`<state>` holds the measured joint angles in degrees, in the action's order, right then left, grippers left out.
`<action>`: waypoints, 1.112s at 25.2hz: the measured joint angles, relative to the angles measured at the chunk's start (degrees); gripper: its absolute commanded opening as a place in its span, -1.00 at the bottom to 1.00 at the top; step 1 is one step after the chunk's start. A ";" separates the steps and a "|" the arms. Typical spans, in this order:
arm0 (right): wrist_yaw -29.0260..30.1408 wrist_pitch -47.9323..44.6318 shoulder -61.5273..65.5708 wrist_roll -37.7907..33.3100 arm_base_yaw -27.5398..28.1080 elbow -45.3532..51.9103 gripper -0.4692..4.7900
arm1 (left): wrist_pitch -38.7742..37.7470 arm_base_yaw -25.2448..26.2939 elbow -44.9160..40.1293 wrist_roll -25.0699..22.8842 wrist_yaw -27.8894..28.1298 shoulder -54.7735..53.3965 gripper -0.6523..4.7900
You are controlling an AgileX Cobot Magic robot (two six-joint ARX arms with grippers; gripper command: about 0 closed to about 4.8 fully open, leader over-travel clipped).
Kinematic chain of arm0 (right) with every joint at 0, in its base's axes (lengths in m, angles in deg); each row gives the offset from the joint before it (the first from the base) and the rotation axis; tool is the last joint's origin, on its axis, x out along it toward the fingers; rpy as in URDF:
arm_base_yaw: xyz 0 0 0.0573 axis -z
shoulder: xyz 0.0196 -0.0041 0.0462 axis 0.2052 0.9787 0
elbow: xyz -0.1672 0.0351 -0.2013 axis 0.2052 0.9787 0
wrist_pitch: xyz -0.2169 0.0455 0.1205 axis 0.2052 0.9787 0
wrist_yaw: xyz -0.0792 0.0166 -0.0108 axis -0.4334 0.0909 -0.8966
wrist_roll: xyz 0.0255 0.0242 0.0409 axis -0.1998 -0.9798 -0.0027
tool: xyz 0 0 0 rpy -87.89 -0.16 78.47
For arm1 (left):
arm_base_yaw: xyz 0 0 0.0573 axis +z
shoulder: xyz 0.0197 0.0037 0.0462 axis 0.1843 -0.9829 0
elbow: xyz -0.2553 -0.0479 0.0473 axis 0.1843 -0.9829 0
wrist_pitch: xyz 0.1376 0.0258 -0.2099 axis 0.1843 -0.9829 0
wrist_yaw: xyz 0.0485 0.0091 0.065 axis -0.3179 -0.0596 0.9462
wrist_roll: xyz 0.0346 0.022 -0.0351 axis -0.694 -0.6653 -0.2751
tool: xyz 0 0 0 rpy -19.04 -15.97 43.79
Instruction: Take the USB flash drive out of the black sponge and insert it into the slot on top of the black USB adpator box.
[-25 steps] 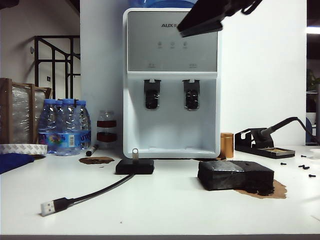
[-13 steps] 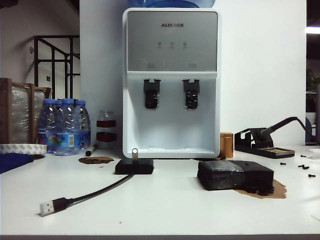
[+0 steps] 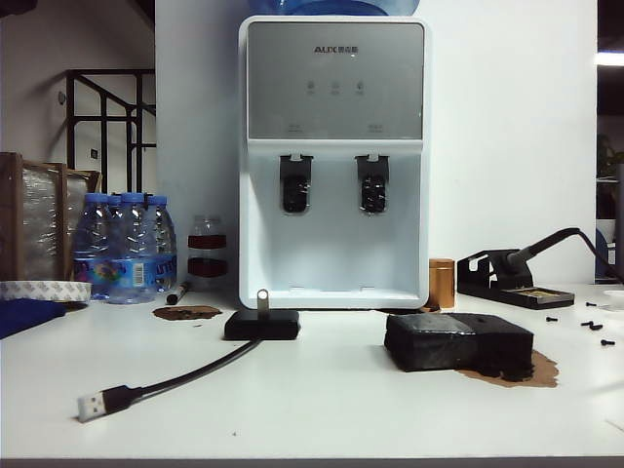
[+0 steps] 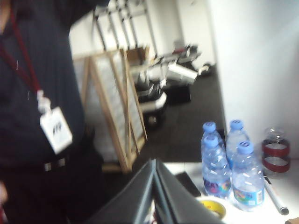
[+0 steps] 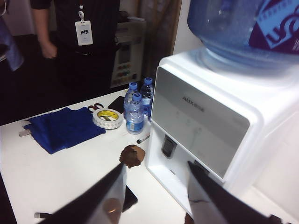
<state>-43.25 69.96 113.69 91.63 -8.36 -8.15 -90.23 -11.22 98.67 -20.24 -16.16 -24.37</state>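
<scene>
Exterior view gives me one USB flash drive (image 3: 262, 297), one black USB adpator box (image 3: 262, 325), one black sponge (image 3: 458, 342) and a pack of water bottles (image 3: 125, 248), four caps showing. I see the drive as a tiny silver stick with a loop on top, standing upright in the box's top. Neither arm appears there. From its wrist camera, my right gripper (image 5: 156, 191) hangs high with fingers spread and nothing between them, the water dispenser (image 5: 201, 121) ahead of it, the surface (image 5: 56, 172) below. My left gripper (image 4: 156, 196) sits pressed together, near the bottles.
</scene>
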 measured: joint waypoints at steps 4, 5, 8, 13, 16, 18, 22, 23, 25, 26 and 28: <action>-5.38 3.41 -6.80 -0.02 0.00 -0.02 -0.04 | 2.01 8.74 -0.04 12.35 -10.21 -1.84 -0.78; -8.13 4.11 -8.87 -0.55 0.00 0.17 -0.04 | 2.67 10.62 0.02 15.93 -13.22 -2.08 -0.78; -16.26 1.86 -16.52 -3.56 0.00 5.68 -0.04 | 3.04 10.21 0.02 19.65 -18.01 -2.67 -0.78; -18.34 -11.82 -30.21 -10.47 0.00 22.25 -0.04 | 4.37 8.76 -1.64 20.70 -18.32 -3.37 -0.78; -21.99 -14.58 -34.51 -12.68 0.00 30.32 -0.04 | 4.72 8.13 -4.96 20.79 -18.36 -2.27 -0.78; -22.71 -15.41 -36.26 -14.80 0.00 34.21 -0.04 | 4.63 8.22 -6.54 20.83 -18.32 -1.40 -0.78; -24.13 -19.58 -38.84 -15.61 0.00 40.48 -0.04 | 6.23 8.31 -9.79 19.76 -18.21 -0.31 -0.78; -24.30 -20.57 -38.84 -15.85 0.00 41.70 -0.04 | 6.56 8.28 -10.91 19.39 -18.38 0.13 -0.78; -24.33 -22.73 -38.71 -16.15 0.00 43.63 -0.04 | 7.28 8.28 -12.79 19.23 -19.52 1.14 -0.78; -24.30 -24.15 -38.64 -16.35 0.00 44.81 -0.04 | 7.58 8.28 -13.81 19.12 -20.39 1.79 -0.78; -24.33 -27.47 -38.60 -16.48 0.00 46.82 -0.04 | 8.24 8.28 -15.23 18.86 -21.79 2.84 -0.78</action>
<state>-67.58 42.49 75.09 75.15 -8.36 38.67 -81.99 -2.94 83.44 -1.38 -37.95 -21.53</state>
